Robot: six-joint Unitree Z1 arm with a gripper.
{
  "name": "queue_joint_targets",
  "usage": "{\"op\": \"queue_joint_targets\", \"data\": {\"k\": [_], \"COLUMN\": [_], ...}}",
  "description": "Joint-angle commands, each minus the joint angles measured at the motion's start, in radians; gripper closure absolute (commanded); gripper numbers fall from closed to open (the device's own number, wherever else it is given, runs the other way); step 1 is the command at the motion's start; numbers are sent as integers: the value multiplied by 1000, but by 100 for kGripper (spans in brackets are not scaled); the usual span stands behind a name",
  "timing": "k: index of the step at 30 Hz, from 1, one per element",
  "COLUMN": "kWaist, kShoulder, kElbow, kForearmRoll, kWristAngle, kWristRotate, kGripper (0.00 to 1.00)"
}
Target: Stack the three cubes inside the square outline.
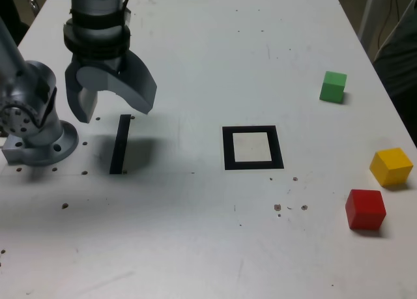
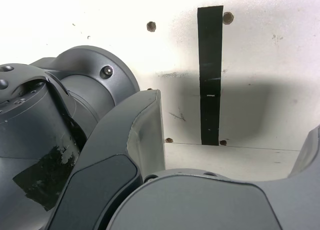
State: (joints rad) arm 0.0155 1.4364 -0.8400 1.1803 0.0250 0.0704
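1. The red cube (image 1: 365,210) sits near the surface's (image 1: 195,247) edge on the exterior view's right. It is a cube, so no long axis shows; one flat face is turned toward the camera, its sides close to upright in that view.
2. The yellow cube (image 1: 391,167) stands just beyond the red one, closer to the same edge, apart from it. It is turned so that a corner comes toward the camera, and no side is longer than another.
3. The green cube (image 1: 333,87) lies farther up, also toward that edge and well apart from the other two. It is slightly turned and has no long axis either.
4. The outline (image 1: 229,149) lies flat near the middle of the surface, its sides roughly in line with the surface's edges. No cube is in it.
5. The black strip (image 1: 120,144) is between the outline and the arm's base (image 1: 40,142); its long axis runs from the near edge toward the far edge.
6. The end effector (image 1: 112,84) is wide, its jaws parted with nothing between them, above the surface near the strip.
7. The exterior view cuts off the upper arm; the wrist view shows neither cubes nor outline and crops one jaw.
8. No brand, label or writing can be read.
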Motion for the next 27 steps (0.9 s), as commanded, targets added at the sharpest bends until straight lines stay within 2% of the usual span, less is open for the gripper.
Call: {"op": "queue_joint_targets", "data": {"k": [1, 16, 27], "kWaist": [1, 2, -43], "kShoulder": [-2, 5, 85], "kElbow": [0, -14, -98], "kForearmRoll": [4, 4, 8], "kWristAngle": [1, 0, -8], "kWristRotate": [-3, -7, -23], "kGripper": [0, 0, 0]}}
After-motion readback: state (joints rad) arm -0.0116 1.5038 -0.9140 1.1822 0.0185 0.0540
